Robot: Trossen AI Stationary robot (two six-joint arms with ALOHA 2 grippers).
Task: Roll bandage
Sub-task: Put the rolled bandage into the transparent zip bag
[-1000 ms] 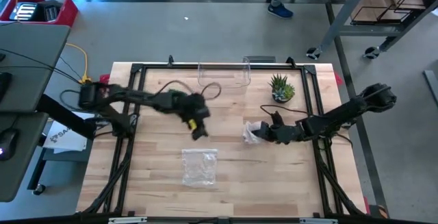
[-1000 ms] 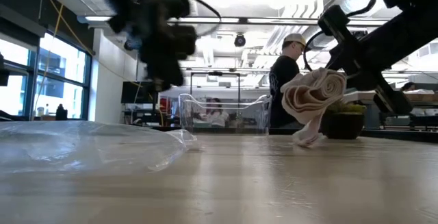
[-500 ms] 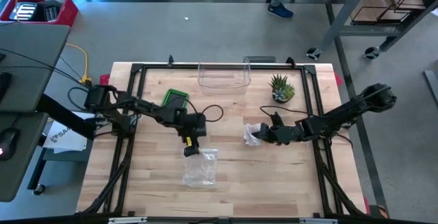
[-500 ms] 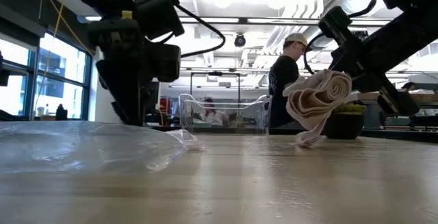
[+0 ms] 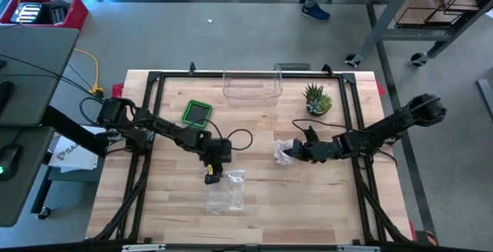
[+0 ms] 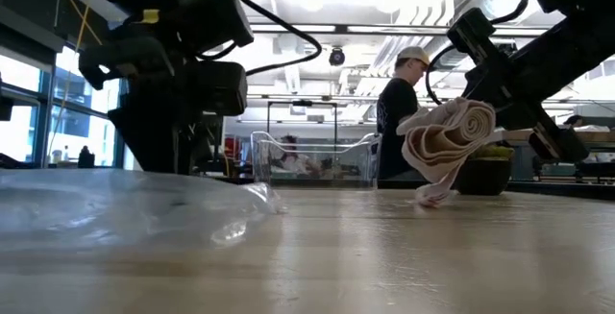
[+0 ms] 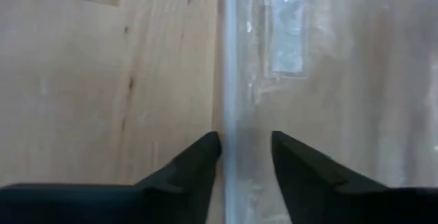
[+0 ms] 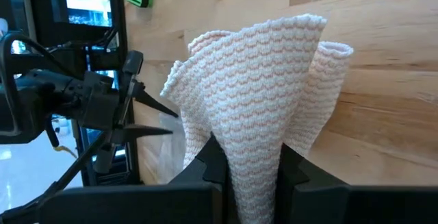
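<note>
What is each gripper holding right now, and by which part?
The right gripper pinches the rolled bandage at its narrow lower end. The left gripper holds nothing; its open fingers straddle the edge of the plastic bag.

In the left wrist view the clear plastic bag [image 7: 328, 66] runs past the picture's edges, so its outline cannot be followed, and its contents are a blur. The bag's edge strip is visible between the left tool's fingers. In the low view the bandage [image 6: 447, 146] covers the right tool's fingertips. The person [image 6: 397, 112] behind the desk [image 6: 384, 247] is partly hidden.
</note>
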